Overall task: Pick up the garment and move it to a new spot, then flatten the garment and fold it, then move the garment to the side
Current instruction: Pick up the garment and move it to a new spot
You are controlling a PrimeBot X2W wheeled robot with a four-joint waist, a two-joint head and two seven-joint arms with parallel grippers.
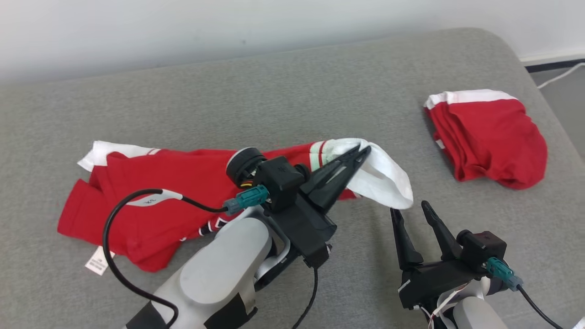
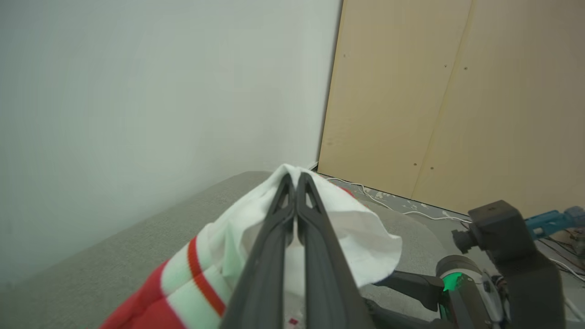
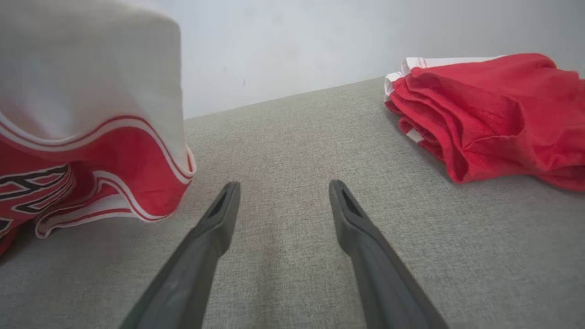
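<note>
On the grey cushion [image 1: 283,91], in its left half as the head view shows it, the red garment [image 1: 151,196] lies crumpled. It has white trim along its edges, and a small white label [image 1: 98,261] sticks out at its near side. Its right end, a white part with red stripes, is held up above the cushion. The left gripper [image 1: 363,151] has its two dark fingers pressed together on this white cloth. In the left wrist view the cloth drapes down on both sides of the closed fingers. The rest of the garment rests on the cushion.

Just beside the hanging white end, on its near right, the right gripper [image 1: 410,209] stands with its fingers spread wide and nothing between them. In the right wrist view its tips point along bare cushion, and the raised cloth hangs at that view's left, apart from them.

Well apart, near the right edge of the cushion, a second garment [image 1: 493,141], also red with a white band, lies folded. Behind the cushion stands a pale wall [image 1: 183,27]. A white cable [image 1: 560,75] lies on the floor at the far right.
</note>
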